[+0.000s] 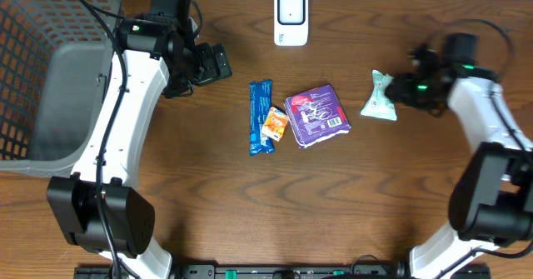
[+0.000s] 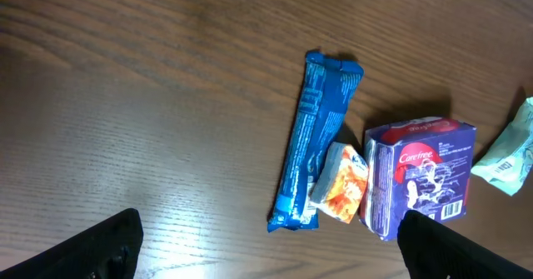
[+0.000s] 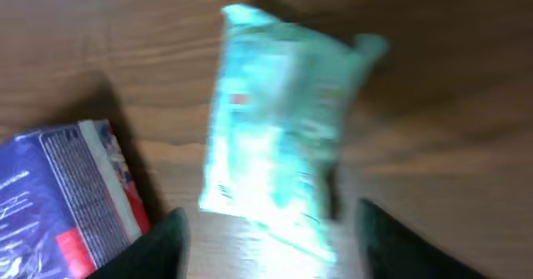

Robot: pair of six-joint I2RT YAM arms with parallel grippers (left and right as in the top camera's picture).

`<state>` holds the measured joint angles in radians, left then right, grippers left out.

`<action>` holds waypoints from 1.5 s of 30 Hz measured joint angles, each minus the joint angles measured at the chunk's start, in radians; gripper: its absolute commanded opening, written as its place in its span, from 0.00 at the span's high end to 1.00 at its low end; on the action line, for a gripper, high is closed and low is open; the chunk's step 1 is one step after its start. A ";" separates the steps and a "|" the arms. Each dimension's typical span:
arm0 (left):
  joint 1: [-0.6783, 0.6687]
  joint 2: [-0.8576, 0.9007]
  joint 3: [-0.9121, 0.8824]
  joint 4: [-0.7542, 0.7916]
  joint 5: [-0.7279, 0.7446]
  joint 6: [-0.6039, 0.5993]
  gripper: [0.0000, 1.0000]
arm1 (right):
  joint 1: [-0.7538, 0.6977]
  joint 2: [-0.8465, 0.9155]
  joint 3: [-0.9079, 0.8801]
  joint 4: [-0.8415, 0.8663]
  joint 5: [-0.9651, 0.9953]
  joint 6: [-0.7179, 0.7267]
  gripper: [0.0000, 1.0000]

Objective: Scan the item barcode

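**Overhead and wrist views.** The left arm runs up the left of the frame and bends rightward at the upper left. Its left gripper (image 1: pixel 218 62) is spread wide over the bare table (image 1: pixel 208 196), with nothing between the fingers. At the right edge the right arm folds inward. We see the right gripper (image 1: pixel 403 88) parted, fingers (image 3: pixel 162 246) either side of the near end of the mint-green packet (image 1: pixel 379 96); blur hides any contact. The packet lies flat, right of centre. A white scanner (image 1: pixel 291 17) stands at top centre. The grey mesh basket (image 1: pixel 33 29) fills the upper-left corner, floor visible. A blue bar (image 1: pixel 261 117), orange sachet (image 1: pixel 275 122) and purple pack (image 1: pixel 317 115) lie at centre.
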<state>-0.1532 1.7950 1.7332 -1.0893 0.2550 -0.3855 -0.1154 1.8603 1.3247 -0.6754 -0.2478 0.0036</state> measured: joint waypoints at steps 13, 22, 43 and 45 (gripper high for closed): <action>0.000 0.000 0.000 0.000 0.000 0.000 0.02 | 0.138 0.000 0.000 0.093 0.242 0.079 0.30; 0.000 0.000 0.000 0.000 0.000 0.000 0.02 | 0.321 0.005 0.000 0.143 0.529 0.102 0.45; 0.000 0.000 0.000 0.000 0.000 0.000 0.02 | 0.333 0.221 0.005 0.201 0.786 0.177 0.99; 0.000 0.000 0.000 0.000 0.000 0.000 0.02 | 0.333 0.215 0.006 0.199 0.782 0.187 0.99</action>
<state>-0.1532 1.7950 1.7332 -1.0893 0.2550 -0.3855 0.2173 2.0750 1.3304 -0.4767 0.5339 0.1909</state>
